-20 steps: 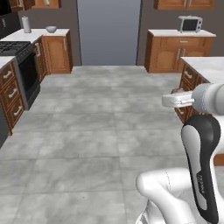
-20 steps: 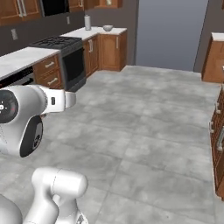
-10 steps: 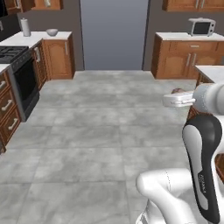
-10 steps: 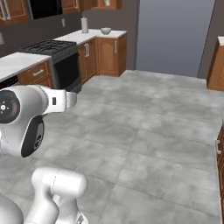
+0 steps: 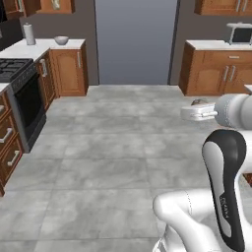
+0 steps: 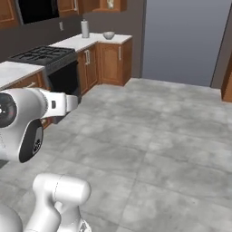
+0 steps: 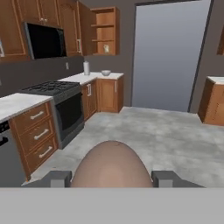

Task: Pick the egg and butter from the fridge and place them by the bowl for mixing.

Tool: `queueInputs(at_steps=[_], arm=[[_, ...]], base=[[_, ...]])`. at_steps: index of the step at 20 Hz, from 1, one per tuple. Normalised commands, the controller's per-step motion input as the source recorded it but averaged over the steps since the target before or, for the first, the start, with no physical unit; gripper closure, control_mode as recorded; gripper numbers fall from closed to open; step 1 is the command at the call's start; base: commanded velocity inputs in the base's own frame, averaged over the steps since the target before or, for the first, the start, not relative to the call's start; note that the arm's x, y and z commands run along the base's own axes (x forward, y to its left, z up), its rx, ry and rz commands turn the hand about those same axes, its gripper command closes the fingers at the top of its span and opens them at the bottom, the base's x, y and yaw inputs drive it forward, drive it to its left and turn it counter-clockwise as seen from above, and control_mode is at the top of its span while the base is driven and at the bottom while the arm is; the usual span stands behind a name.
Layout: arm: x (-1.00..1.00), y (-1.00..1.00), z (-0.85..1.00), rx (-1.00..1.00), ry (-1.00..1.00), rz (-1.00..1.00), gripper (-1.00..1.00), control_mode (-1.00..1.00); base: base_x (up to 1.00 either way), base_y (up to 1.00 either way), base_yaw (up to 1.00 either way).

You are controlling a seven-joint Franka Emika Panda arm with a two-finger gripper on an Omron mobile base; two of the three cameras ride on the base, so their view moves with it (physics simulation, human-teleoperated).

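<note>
Hand view: egg (image 7: 112, 165) between pincer (image 7: 112, 178) fingers

Open floor (image 5: 113, 162) ahead; stove (image 5: 19, 93) and cabinets (image 5: 69, 71) flank it.

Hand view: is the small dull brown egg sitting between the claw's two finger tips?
Yes, the small dull brown egg sits between the claw's two dark finger tips.

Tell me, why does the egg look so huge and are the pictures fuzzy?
Hand view: the egg sits right against the camera between the hand's fingers, so it looks giant and soft-edged. Left base view: evenly lit, slightly grainy, and the far bowl is tiny. Right base view: flat light, no glare, faint shadows.
</note>
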Motion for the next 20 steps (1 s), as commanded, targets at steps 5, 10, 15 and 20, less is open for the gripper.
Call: queueInputs(at_steps=[5,10,15,20], arm=[[0.0,0.0,0.0,0.0,0.0,0.0,1.0,1.0],[0.0,0.0,0.0,0.0,0.0,0.0,1.0,1.0],[0.0,0.0,0.0,0.0,0.0,0.0,1.0,1.0],[0.0,0.0,0.0,0.0,0.0,0.0,1.0,1.0]], base=[[1.0,0.0,0.06],[1.0,0.0,0.06],[1.0,0.0,0.11],[1.0,0.0,0.14]])
